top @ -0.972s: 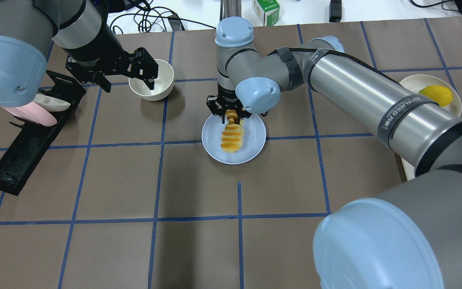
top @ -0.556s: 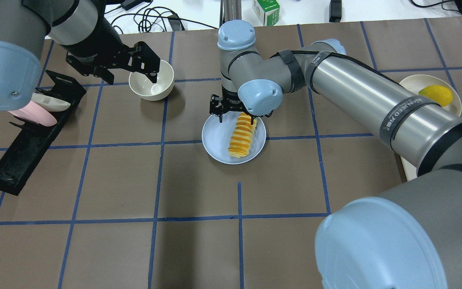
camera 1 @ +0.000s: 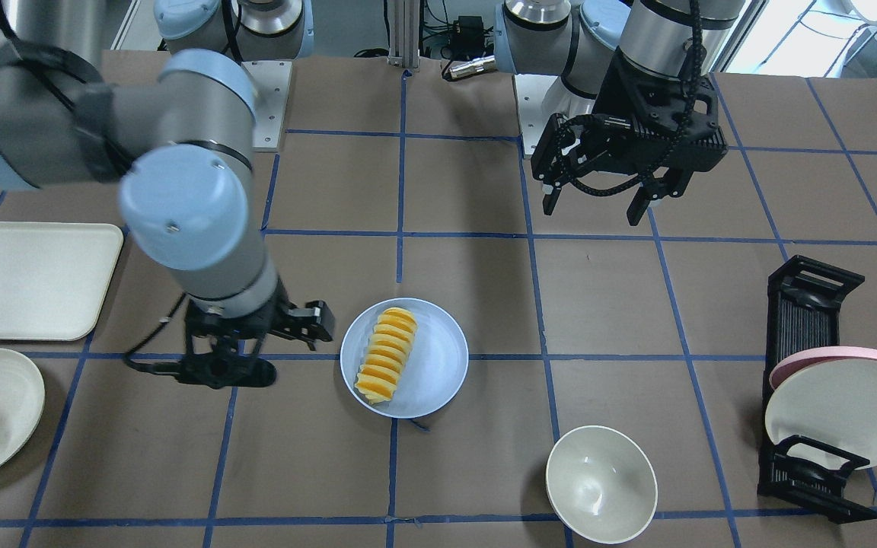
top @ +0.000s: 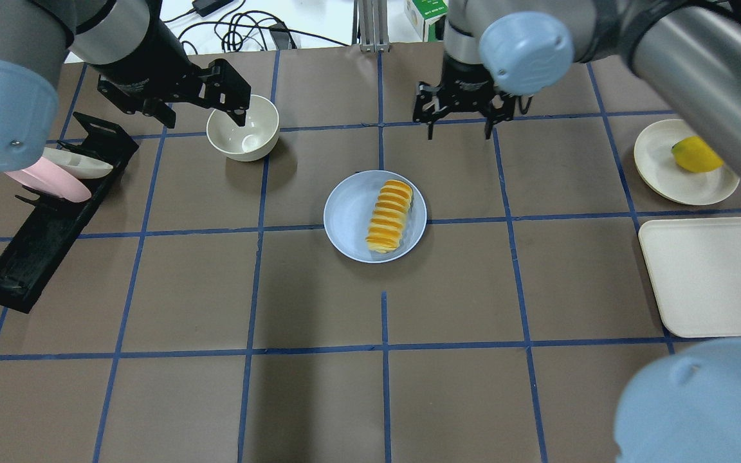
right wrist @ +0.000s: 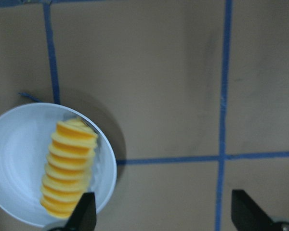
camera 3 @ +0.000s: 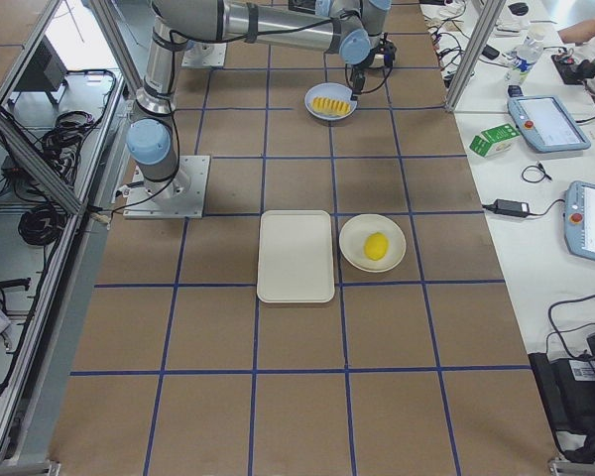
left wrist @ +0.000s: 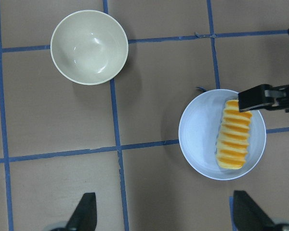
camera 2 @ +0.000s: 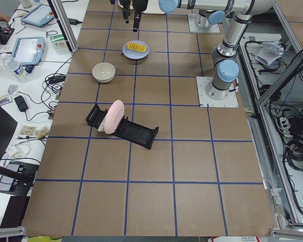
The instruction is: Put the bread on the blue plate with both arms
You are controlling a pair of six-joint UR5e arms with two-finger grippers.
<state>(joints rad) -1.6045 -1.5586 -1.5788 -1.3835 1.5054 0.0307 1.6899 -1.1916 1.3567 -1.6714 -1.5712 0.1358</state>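
Note:
The bread (top: pixel 390 215), a row of orange-topped slices, lies flat on the right half of the blue plate (top: pixel 347 215) at the table's middle. It also shows in the front view (camera 1: pixel 387 354) on the plate (camera 1: pixel 438 365). My right gripper (top: pixel 458 130) is open and empty, hanging apart from the plate on its right side. My left gripper (top: pixel 203 119) is open and empty, above the left rim of the cream bowl (top: pixel 243 135). The right wrist view shows bread (right wrist: pixel 70 166) and plate (right wrist: pixel 19 159) at lower left. The left wrist view shows them too (left wrist: pixel 235 139).
A black dish rack (top: pixel 42 212) with a pink-rimmed plate (top: pixel 49 183) and a cream plate stands at the left. A cream plate (top: pixel 663 170) with a yellow fruit (top: pixel 695 154) and a cream tray (top: pixel 711 276) are at the right.
My right gripper has let go of the bread, risen and moved a little to the right. The bread has tipped down and now lies flat on the plate. The left gripper barely shifted.

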